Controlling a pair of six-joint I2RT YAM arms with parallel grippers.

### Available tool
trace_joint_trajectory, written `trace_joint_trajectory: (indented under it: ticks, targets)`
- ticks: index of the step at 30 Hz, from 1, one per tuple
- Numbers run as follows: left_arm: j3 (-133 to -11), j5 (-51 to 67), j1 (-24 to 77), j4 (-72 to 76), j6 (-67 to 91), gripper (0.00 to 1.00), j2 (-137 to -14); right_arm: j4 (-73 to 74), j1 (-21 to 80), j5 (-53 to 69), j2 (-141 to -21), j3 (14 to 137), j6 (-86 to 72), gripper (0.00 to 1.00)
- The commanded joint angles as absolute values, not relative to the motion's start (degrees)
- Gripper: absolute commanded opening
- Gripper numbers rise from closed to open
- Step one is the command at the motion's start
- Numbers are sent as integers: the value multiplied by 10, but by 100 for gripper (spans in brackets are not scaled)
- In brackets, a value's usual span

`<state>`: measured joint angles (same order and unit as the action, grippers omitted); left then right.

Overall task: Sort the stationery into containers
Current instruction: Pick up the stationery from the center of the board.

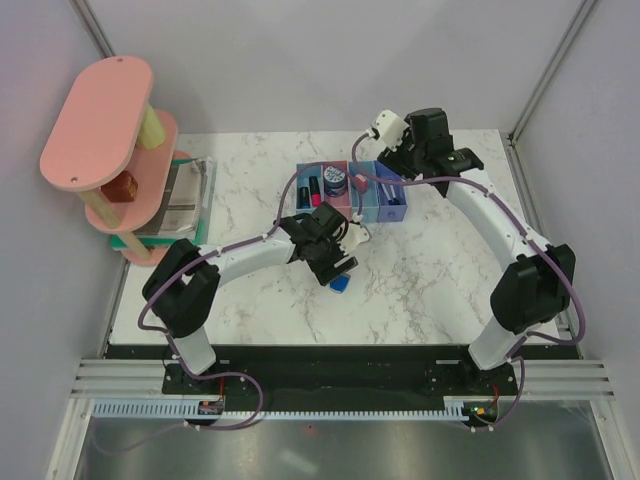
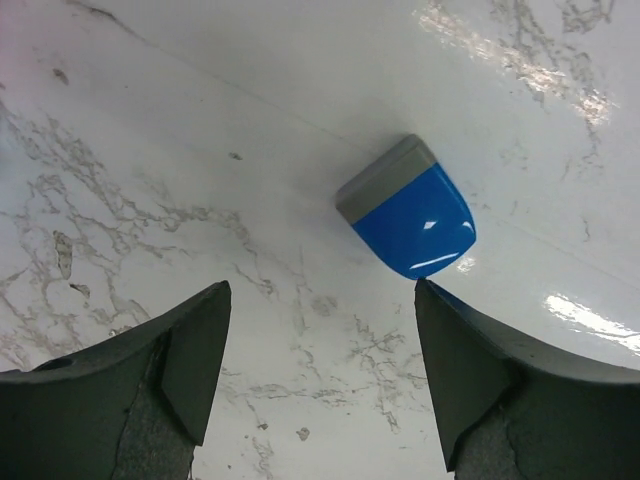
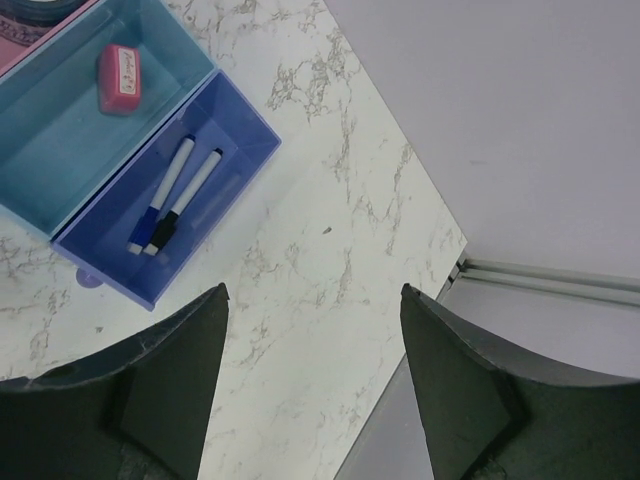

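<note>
While the marble table point(image 1: 430, 290) carries the row of bins point(image 1: 392, 211) near its far edge, my left gripper point(image 2: 320, 300) hangs, fingers spread, just short of the blue wedge point(image 2: 410, 212), which lies untouched on the tabletop. My right gripper point(image 3: 312, 300), also spread, hovers beside the purple bin point(image 3: 235, 135) holding two pens point(image 3: 175, 195); the pink eraser point(image 3: 119, 78) lies in the light blue bin point(image 3: 60, 150) next door.

A pink tiered shelf point(image 1: 100, 120) stands at the marble table's point(image 1: 430, 285) far left corner, with a clear tray point(image 1: 192, 192) just beside it.
</note>
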<state>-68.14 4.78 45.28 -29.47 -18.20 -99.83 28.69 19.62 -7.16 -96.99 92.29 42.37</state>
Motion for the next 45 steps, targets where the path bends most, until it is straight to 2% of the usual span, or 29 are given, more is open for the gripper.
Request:
trace_joint_trajectory:
  ticks: [1, 5, 11, 17, 20, 24, 25, 27, 32, 36, 39, 45]
  targets:
    - [-696, 39, 481, -290, -163, 82, -1004, 300, 194, -46, -919, 897, 415, 76]
    - [-680, 21, 497, -290, -168, 82, -991, 368, 193, 90, -892, 842, 424, 72]
    - [-645, 27, 497, -289, -178, 82, -957, 381, 187, 173, -846, 757, 408, 70]
    - [-636, 30, 506, -293, -176, 82, -941, 377, 169, 184, -847, 765, 388, 70]
    - [-622, -17, 505, -296, -181, 83, -913, 400, 167, 196, -837, 760, 435, 71]
    - [-578, -73, 486, -299, -183, 87, -817, 453, 167, 183, -843, 759, 518, 71]
    - [-570, -83, 476, -307, -178, 97, -796, 463, 167, 176, -848, 758, 533, 71]
    - [-563, -88, 456, -333, -175, 100, -747, 499, 168, 176, -852, 755, 584, 72]
    - [-535, -109, 396, -395, -192, 100, -673, 564, 194, 164, -876, 765, 637, 74]
    - [-521, -106, 396, -409, -237, 100, -556, 574, 276, 97, -894, 740, 684, 81]
    - [-529, -100, 396, -413, -258, 100, -511, 563, 328, 62, -911, 741, 692, 82]
    - [-572, -112, 396, -439, -242, 100, -522, 531, 386, 45, -996, 797, 700, 93]
